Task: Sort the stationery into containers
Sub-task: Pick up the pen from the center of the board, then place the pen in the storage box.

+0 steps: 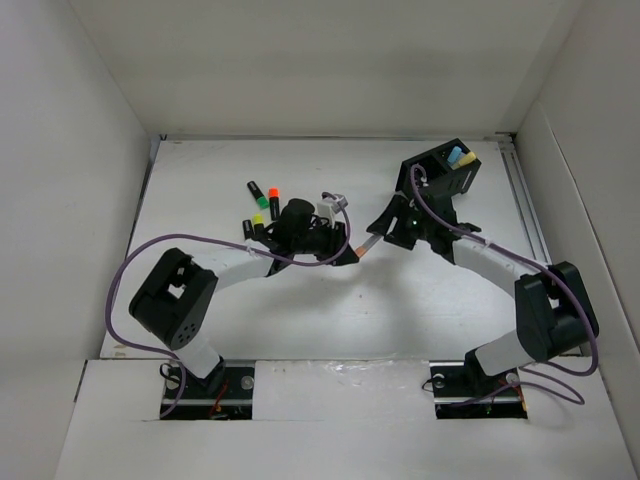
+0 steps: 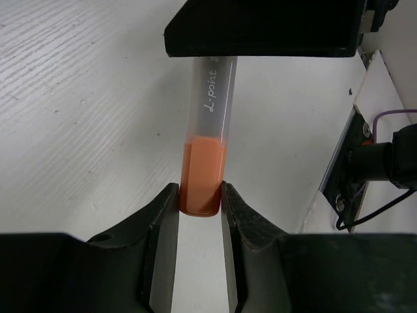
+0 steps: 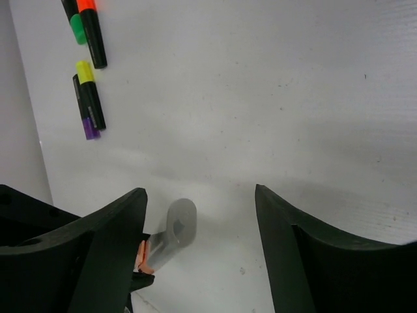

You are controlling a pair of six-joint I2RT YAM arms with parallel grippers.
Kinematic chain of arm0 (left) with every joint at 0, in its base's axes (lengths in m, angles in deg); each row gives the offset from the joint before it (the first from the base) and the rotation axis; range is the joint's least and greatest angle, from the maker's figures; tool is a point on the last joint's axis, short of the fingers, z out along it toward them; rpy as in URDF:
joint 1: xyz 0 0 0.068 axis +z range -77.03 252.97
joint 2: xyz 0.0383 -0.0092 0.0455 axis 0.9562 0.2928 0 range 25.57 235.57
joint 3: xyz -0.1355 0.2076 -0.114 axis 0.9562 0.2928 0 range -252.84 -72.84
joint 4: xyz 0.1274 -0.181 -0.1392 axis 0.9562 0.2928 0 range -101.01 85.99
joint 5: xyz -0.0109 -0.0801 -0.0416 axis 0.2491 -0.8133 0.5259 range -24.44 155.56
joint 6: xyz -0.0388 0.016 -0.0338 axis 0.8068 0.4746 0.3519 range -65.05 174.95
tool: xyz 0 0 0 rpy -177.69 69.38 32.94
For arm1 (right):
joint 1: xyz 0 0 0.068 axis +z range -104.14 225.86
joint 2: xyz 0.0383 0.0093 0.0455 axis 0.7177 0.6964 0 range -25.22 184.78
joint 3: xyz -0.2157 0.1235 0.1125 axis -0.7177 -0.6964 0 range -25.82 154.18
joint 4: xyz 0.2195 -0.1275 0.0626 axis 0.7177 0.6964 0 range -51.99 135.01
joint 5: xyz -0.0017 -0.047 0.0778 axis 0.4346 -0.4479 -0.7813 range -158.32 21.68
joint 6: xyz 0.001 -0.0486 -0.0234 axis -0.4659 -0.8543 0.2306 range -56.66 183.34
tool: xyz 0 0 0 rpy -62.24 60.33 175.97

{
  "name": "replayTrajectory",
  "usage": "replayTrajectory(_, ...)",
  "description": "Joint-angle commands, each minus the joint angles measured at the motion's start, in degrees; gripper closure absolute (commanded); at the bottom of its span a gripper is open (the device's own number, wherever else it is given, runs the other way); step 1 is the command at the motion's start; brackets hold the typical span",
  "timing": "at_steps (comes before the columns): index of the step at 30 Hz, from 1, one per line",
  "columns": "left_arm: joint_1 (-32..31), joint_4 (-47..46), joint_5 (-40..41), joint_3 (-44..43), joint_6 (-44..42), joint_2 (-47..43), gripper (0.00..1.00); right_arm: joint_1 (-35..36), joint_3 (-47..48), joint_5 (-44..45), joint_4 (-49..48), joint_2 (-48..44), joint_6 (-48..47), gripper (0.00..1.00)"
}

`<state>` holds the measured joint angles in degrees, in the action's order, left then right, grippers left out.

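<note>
Holding the orange marker (image 2: 207,163) clamped by its coloured end, your left gripper (image 2: 200,199) offers the barrel to the right gripper (image 3: 199,195), whose jaws stand wide apart. Centre the barrel, which lies close beside one finger, before you close; the organiser (image 1: 445,165) sits just behind that gripper.

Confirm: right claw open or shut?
Open. Right claw fingers stand wide apart; the orange marker held by the left claw isn't gripped by it.

Bright even light, soft shadows
</note>
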<state>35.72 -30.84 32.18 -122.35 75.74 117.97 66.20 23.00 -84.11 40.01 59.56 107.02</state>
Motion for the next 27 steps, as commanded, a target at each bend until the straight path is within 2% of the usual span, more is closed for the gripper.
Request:
replayTrajectory(1,-0.1,-2.66,-2.39,-1.46,-0.85,-1.18,0.95,0.32,2.77,-1.87,-4.81,-0.75,-0.88,0.29)
replayTrajectory(2,-0.1,-2.66,-3.08,-1.46,-0.85,-0.47,0.95,0.32,2.77,-1.87,-4.81,-0.75,-0.88,0.39)
replayTrajectory(4,-0.1,-2.66,-3.62,-1.46,-0.85,0.06,0.95,0.32,2.77,-2.4,-4.81,-0.22,-0.88,0.5)
replayTrajectory(5,-0.1,-2.66,-3.62,-1.46,-0.85,0.06,0.95,0.32,2.77,-2.4,-4.81,0.39,-0.88,0.61)
replayTrajectory(8,-0.1,-4.77,-4.23,-0.94,-0.32,0.06,0.93,-0.21,2.77,-3.02,-4.81,0.92,-0.88,0.76)
replayTrajectory(9,-0.1,-5.56,-4.23,-0.93,-0.32,0.06,0.93,-0.21,2.77,-3.02,-4.81,0.92,-0.88,0.85)
replayTrajectory(10,-0.1,-5.57,-4.23,-0.93,-0.32,0.06,0.9,-0.21,2.77,-2.41,-4.81,0.92,-0.36,0.88)
replayTrajectory(13,-0.1,-5.57,-3.71,-1.46,-0.32,0.59,0.73,-0.74,2.77,-2.4,-4.81,0.4,0.26,0.94)
replayTrajectory(14,-0.1,-6.61,-2.57,-0.5,0.46,0.59,0.6,-0.74,2.77,-1.79,-4.81,0.39,0.26,0.96)
replayTrajectory(15,-0.1,-7.58,-1.69,0.29,0.47,-0.28,0.54,-0.74,2.77,-1.18,-4.81,-0.82,0.26,0.96)
replayTrajectory(18,-0.1,-10.13,0.77,1.62,1.35,-3.36,0.43,-1.79,3.3,0.93,-4.81,-1.54,1.58,0.97)
replayTrajectory(23,-0.1,-10.74,5.16,4.69,0.83,-9.33,0.35,-5.13,7.86,6.81,-2.09,-2.68,3.34,0.97)
replayTrajectory(27,-0.1,-10.75,9.65,7.59,0.82,-15.57,0.34,-8.9,15.41,16.65,1.77,-2.68,3.34,0.97)
